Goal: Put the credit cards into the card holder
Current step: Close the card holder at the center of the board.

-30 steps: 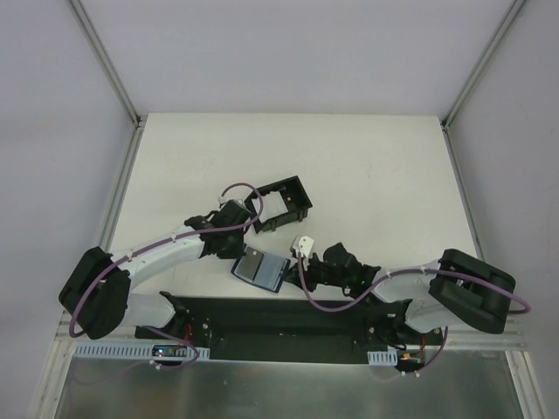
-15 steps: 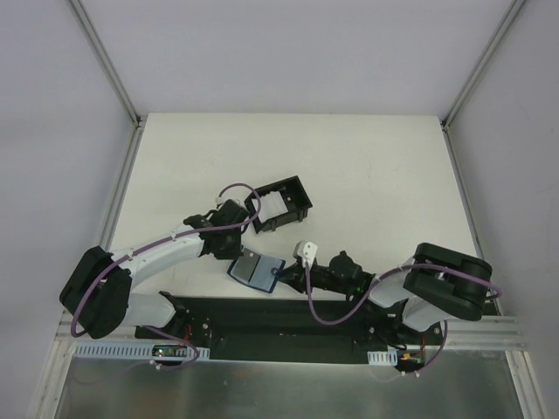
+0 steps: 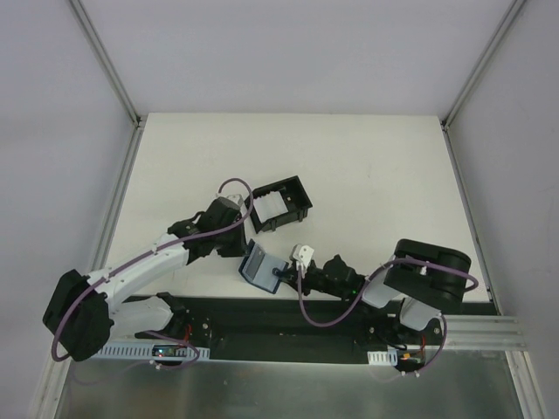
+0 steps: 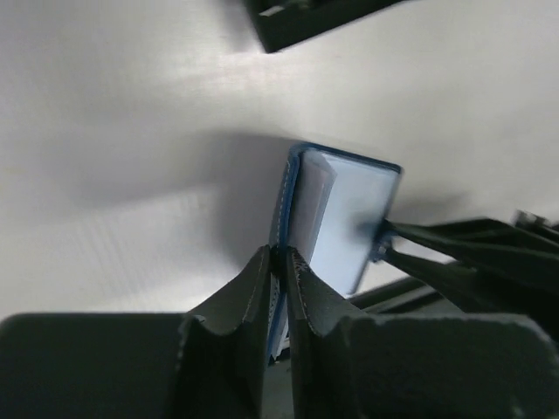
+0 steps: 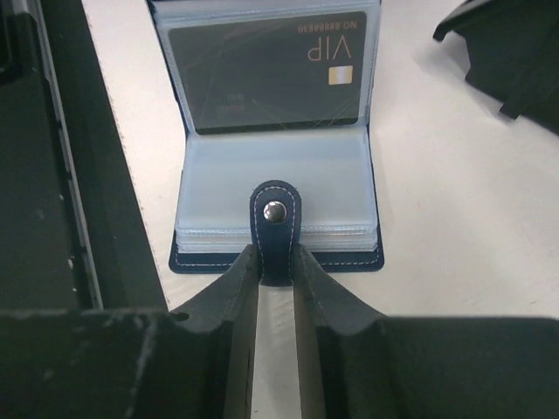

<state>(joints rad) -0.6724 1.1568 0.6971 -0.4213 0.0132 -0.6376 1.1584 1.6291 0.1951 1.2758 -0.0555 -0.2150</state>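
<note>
I see left claw (image 4: 279, 257) clenched on the card holder (image 3: 260, 267) cover, right claw (image 5: 276, 255) clenched on its snap tab (image 5: 276, 214); holder stands half-open on worktop (image 3: 367, 175) between them, dark card (image 5: 266, 74) sleeved inside.

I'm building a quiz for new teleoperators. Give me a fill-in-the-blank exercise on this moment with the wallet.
1. The card holder sits ____ rather than folded shut.
2. The dark card in its upright half reads ____.
3. The snap tab is pinched by the robot's ____ hand.
4. The left hand is shut on one cover of the ____.

Missing words: open; VIP; right; card holder.
</note>
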